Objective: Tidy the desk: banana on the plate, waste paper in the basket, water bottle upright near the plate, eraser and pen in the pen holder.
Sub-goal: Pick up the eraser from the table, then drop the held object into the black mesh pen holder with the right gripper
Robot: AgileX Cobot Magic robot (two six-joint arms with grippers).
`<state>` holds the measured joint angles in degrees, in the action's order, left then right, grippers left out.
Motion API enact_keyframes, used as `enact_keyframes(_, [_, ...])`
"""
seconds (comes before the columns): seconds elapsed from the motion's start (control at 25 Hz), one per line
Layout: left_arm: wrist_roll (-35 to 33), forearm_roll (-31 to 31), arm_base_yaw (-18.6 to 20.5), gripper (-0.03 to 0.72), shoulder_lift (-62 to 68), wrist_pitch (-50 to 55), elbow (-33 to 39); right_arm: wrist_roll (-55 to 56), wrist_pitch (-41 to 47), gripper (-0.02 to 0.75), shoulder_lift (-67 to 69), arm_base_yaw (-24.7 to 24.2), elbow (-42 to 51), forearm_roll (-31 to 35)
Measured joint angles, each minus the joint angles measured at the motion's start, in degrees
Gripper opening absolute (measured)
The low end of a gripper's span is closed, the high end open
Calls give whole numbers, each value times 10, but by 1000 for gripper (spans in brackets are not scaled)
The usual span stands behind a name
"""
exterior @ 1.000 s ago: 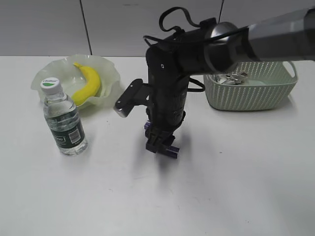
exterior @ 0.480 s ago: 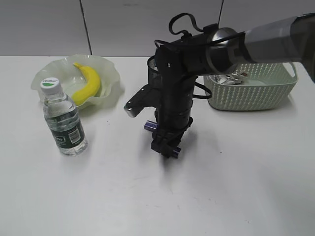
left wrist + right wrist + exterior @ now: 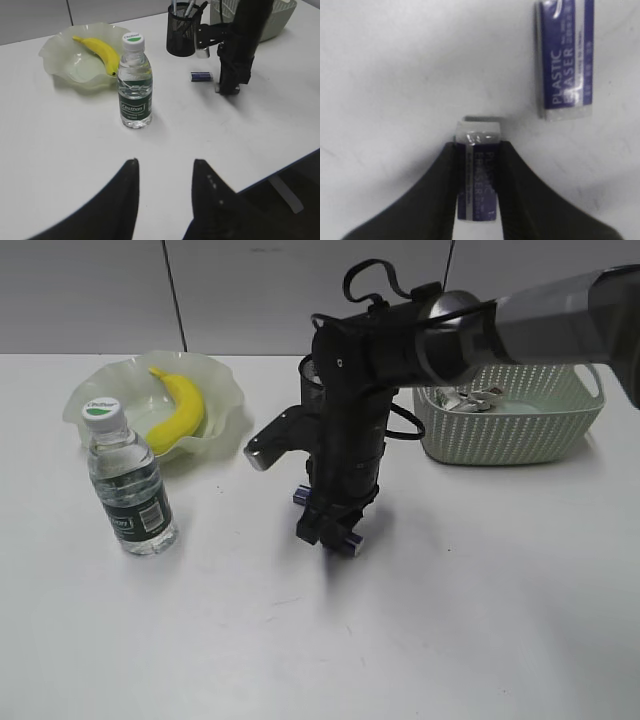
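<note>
Yellow banana (image 3: pixel 180 405) already lies in the plate (image 3: pixel 225 390) at upper left, the water bottle (image 3: pixel 128 485) stands upright just in front of it, and crumpled waste paper (image 3: pixel 475 397) sits in the basket (image 3: pixel 520 435) at upper right. Pens show in the pen holder (image 3: pixel 182 32). Erasers remain: the right gripper (image 3: pixel 477 165) is closed on one eraser (image 3: pixel 477 180) at centre frame, a second eraser (image 3: pixel 565 60) lying on the desk (image 3: pixel 450 620) nearby. The left gripper (image 3: pixel 165 195) hangs open, empty.
</note>
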<state>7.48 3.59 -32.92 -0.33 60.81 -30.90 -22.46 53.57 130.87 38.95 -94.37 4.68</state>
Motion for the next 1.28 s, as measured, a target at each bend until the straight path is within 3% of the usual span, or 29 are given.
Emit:
enact_keyframes(0.24, [0, 0, 0, 269, 0, 0, 0, 2, -18, 194, -46, 1, -50, 33])
enact_keyframes(0.52, [0, 0, 0, 269, 0, 0, 0, 79, -204, 194, -125, -37, -60, 40])
enact_keyframes(0.92, [0, 0, 0, 269, 0, 0, 0, 142, -386, 194, -80, -86, -59, 38])
enact_keyframes(1.28, [0, 0, 0, 269, 0, 0, 0, 158, -413, 194, -22, -94, -59, 35])
